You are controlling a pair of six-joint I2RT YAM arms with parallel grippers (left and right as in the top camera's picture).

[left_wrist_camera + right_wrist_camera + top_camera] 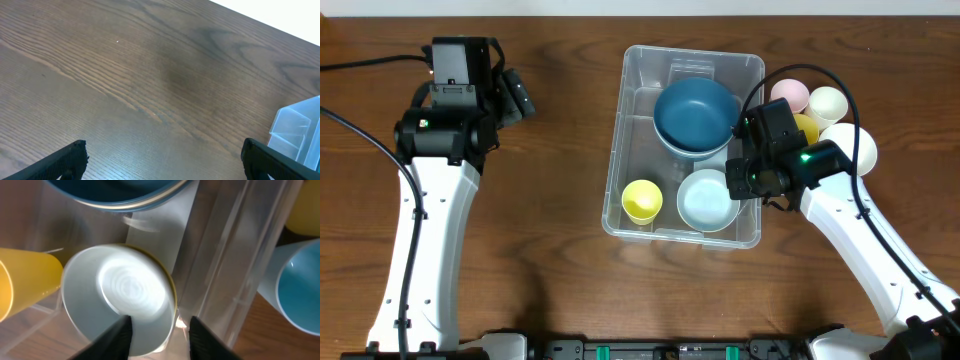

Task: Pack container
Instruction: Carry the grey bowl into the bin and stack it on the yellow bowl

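Note:
The container is a large clear bin in the middle of the table; one corner of it shows in the left wrist view. Inside it are a dark blue bowl, a yellow cup and a pale white-blue bowl. My right gripper hangs over the bin's right side. In the right wrist view its jaws stand apart astride the pale bowl's rim, with a gap at the right finger. My left gripper is far left, wide open over bare wood.
Just right of the bin stand a pink cup, a cream cup, a yellow cup and a white bowl. A pale blue cup shows outside the bin wall. Cables loop above the right arm.

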